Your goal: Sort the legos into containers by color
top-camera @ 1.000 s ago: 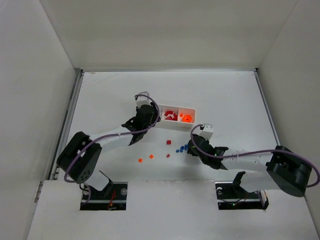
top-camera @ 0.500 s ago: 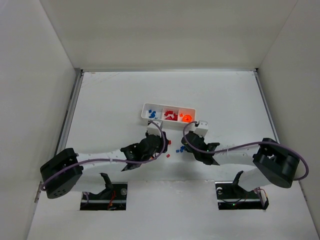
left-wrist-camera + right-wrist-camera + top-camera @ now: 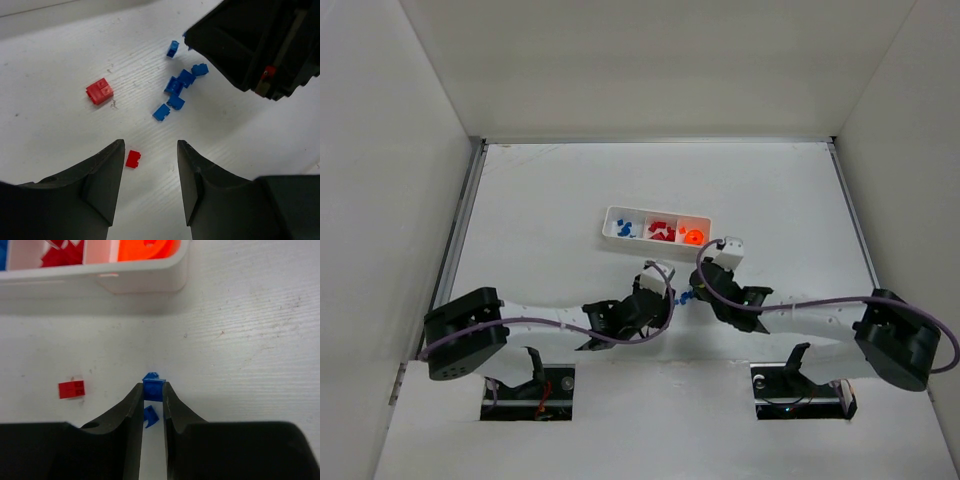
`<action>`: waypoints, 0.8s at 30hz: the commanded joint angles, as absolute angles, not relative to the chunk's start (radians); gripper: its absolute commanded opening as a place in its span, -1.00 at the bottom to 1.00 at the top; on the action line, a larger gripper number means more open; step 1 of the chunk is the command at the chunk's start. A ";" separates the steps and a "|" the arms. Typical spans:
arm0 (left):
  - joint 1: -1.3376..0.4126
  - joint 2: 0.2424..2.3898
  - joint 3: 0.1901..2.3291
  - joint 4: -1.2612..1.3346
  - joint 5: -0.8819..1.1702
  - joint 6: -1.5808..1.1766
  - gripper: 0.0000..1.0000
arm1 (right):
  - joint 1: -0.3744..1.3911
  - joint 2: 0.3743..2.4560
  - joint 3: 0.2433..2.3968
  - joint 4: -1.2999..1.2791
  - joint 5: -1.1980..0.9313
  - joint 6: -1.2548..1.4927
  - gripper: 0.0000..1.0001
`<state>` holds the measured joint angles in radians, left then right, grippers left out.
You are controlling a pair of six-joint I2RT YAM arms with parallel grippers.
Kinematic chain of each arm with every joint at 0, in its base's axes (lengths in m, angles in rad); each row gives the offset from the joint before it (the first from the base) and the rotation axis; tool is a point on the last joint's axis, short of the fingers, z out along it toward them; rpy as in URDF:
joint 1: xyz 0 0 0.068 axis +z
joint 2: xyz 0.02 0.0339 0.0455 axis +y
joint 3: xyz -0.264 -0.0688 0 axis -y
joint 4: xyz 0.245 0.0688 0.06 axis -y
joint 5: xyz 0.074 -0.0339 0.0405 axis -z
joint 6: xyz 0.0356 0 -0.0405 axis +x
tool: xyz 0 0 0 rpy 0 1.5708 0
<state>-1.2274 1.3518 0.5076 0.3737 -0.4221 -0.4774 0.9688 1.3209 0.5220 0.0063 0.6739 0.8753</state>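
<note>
The white three-compartment tray (image 3: 610, 234) holds blue, red and orange bricks. Its near wall shows in the right wrist view (image 3: 140, 282). My right gripper (image 3: 153, 390) is shut on a blue brick (image 3: 153, 388), with more blue bricks (image 3: 150, 414) below it and a red brick (image 3: 71, 389) to the left. My left gripper (image 3: 150, 150) is open just above the table. A tiny red brick (image 3: 133, 159) lies beside its left finger. A larger red brick (image 3: 99, 91) and a cluster of blue bricks (image 3: 179, 86) lie beyond. In the top view the grippers (image 3: 665, 297) (image 3: 692, 292) are close together.
The right gripper's black body (image 3: 255, 45) fills the upper right of the left wrist view, right over the blue cluster. White walls enclose the table on three sides.
My left arm has moved from the tray down and right to the loose bricks. My right gripper has shifted slightly at the blue cluster.
</note>
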 commanded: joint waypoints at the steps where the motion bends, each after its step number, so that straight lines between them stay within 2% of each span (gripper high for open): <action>1: -1.262 1.382 0.572 0.397 -0.417 -0.399 -0.13 | 0.978 1.229 0.511 0.008 0.698 0.847 -0.67; 11: -1.263 1.569 0.664 0.402 -0.417 -0.296 -0.23 | 0.984 1.048 0.485 -0.018 0.667 0.819 -0.66; 24: -1.249 1.684 0.709 0.422 -0.428 -0.265 -0.33 | 0.973 0.966 0.465 -0.038 0.644 0.805 -0.66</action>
<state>-1.2545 1.6714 0.6807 0.4183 -0.4225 -0.2909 0.9707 0.9829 0.4709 -0.0380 0.6483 0.8154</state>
